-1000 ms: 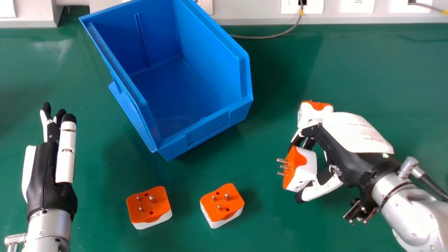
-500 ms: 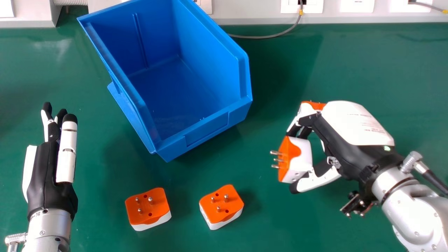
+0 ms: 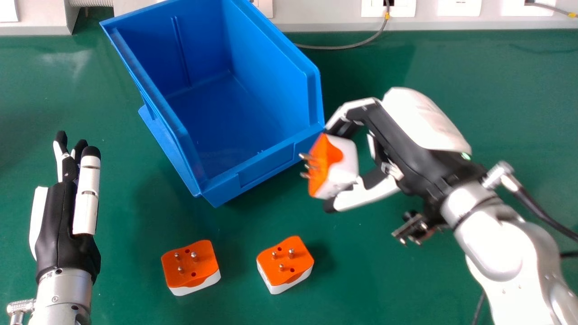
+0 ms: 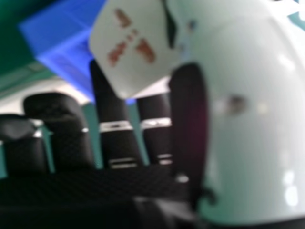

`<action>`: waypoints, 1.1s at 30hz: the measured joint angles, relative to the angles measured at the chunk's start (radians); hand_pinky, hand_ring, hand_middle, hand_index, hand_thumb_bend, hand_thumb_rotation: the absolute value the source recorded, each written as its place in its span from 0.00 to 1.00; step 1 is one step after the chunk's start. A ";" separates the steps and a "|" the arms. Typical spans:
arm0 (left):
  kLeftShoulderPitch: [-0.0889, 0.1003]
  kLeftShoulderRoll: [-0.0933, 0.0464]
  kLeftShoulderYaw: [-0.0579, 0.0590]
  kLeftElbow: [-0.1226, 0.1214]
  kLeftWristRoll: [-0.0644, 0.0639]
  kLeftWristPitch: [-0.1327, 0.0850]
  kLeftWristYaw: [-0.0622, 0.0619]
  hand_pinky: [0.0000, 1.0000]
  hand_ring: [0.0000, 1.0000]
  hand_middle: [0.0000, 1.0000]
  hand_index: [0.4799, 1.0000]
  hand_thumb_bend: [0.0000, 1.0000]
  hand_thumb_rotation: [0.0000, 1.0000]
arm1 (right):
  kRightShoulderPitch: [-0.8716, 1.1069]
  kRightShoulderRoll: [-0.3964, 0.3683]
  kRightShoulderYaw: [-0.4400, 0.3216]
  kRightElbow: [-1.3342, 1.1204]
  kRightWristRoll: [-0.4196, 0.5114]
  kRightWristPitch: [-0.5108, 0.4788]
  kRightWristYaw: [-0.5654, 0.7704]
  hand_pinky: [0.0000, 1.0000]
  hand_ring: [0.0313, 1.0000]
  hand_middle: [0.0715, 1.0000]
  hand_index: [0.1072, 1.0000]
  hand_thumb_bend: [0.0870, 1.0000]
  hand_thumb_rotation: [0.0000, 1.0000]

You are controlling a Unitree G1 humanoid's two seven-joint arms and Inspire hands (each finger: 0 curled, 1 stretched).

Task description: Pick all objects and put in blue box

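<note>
My right hand (image 3: pixel 402 135) pinches an orange-and-white plug adapter (image 3: pixel 342 164) between thumb and fingers, its pins pointing left, just off the near right corner of the blue box (image 3: pixel 266 167). In the right hand view, the right hand (image 4: pixel 257 152) holds the white socket side of the adapter (image 4: pixel 143 71), with the blue box (image 4: pixel 62 31) beyond. Two more adapters lie pins up on the table: one left (image 3: pixel 192 266), one right (image 3: pixel 285 264), both nearer than the box. My left hand (image 3: pixel 63 216) hovers above the table at the left side, fingers straight.
A grey cable (image 3: pixel 347 47) runs from a wall socket to behind the box. White socket panels (image 3: pixel 389 8) line the back edge of the green table (image 3: pixel 496 67). A black cable (image 3: pixel 537 210) trails from the right wrist.
My right hand has moved left and away from me with its adapter, now close to the box. An orange patch seen behind that hand earlier is now covered. The left hand has stayed still.
</note>
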 measured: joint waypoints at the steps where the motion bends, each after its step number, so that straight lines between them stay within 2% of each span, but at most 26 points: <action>1: -0.002 0.000 -0.001 0.000 0.000 0.000 0.000 0.99 1.00 1.00 0.98 0.25 0.94 | -0.018 0.007 0.004 0.008 -0.002 -0.001 -0.004 0.06 0.08 0.10 0.41 0.43 0.13; 9: -0.008 -0.001 -0.005 0.002 0.000 0.001 0.003 0.99 1.00 1.00 0.98 0.26 0.94 | -0.157 0.072 0.044 0.125 -0.020 -0.003 -0.044 0.05 0.07 0.10 0.41 0.43 0.13; 20: -0.002 -0.003 -0.008 -0.001 0.001 0.002 0.004 0.99 1.00 1.00 0.98 0.26 0.93 | -0.390 0.178 0.092 0.347 -0.023 -0.004 -0.103 0.03 0.05 0.07 0.41 0.43 0.13; 22: 0.002 -0.004 -0.010 -0.006 0.008 0.002 0.006 0.99 1.00 1.00 0.98 0.26 0.92 | -0.452 0.199 0.103 0.421 -0.023 -0.008 -0.117 0.03 0.05 0.07 0.41 0.43 0.13; 28: 0.005 -0.009 -0.017 -0.011 0.016 0.008 0.015 0.99 1.00 1.00 0.98 0.26 0.91 | -0.621 0.255 0.131 0.656 -0.022 -0.036 -0.167 0.04 0.06 0.08 0.41 0.43 0.13; 33: 0.011 -0.017 -0.026 -0.023 0.017 0.020 0.028 0.99 1.00 1.00 0.98 0.26 0.91 | -0.747 0.306 0.154 0.865 -0.019 -0.058 -0.220 0.06 0.08 0.12 0.41 0.43 0.12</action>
